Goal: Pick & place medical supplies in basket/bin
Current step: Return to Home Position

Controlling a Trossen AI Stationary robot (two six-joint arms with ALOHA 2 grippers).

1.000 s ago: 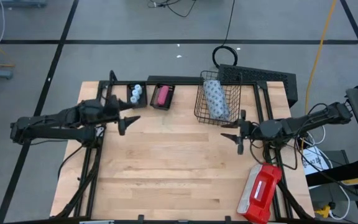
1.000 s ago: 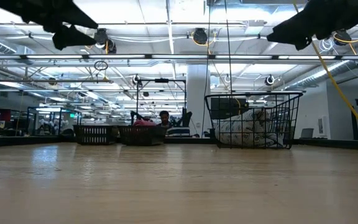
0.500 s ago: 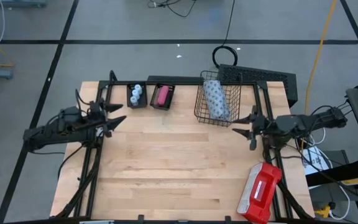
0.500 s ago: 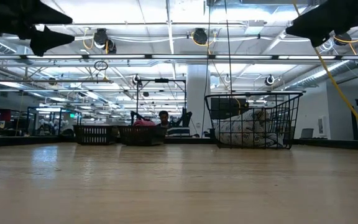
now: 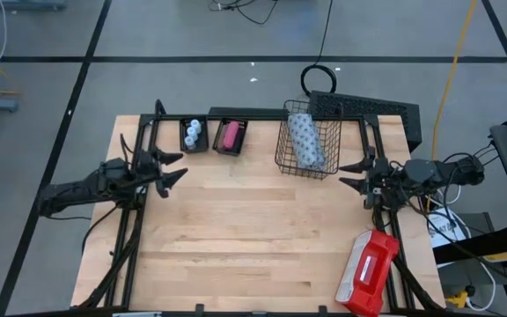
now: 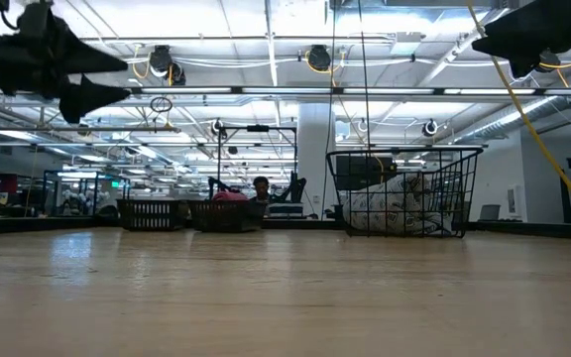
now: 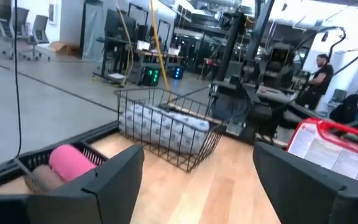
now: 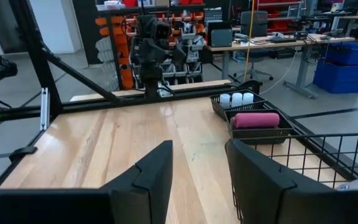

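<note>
The black wire basket (image 5: 308, 141) stands at the table's far edge with the pale dotted pack (image 5: 303, 141) lying inside it. Left of it sit two small black trays: one (image 5: 194, 136) holds the white vials (image 5: 194, 131), the other (image 5: 231, 137) holds the pink block (image 5: 231, 136). My left gripper (image 5: 172, 167) hovers open above the table's left part, near the trays. My right gripper (image 5: 352, 173) hovers open just right of the basket. The left wrist view shows the basket (image 7: 166, 127), the pack (image 7: 160, 124) and the pink block (image 7: 72, 162) ahead of the open fingers.
A large red-and-white case (image 5: 370, 271) lies at the table's near right corner. Black frame rails (image 5: 139, 141) run along the table's left and right sides. Bare wood (image 5: 253, 229) spreads across the middle and near part. A person (image 7: 321, 71) stands in the room beyond.
Both arms have drawn back from the table's middle, open all the while. The left gripper has pulled toward the left edge and dipped a little. The right gripper has moved toward the right and far edges, ending beside the basket. Nothing on the table has moved.
</note>
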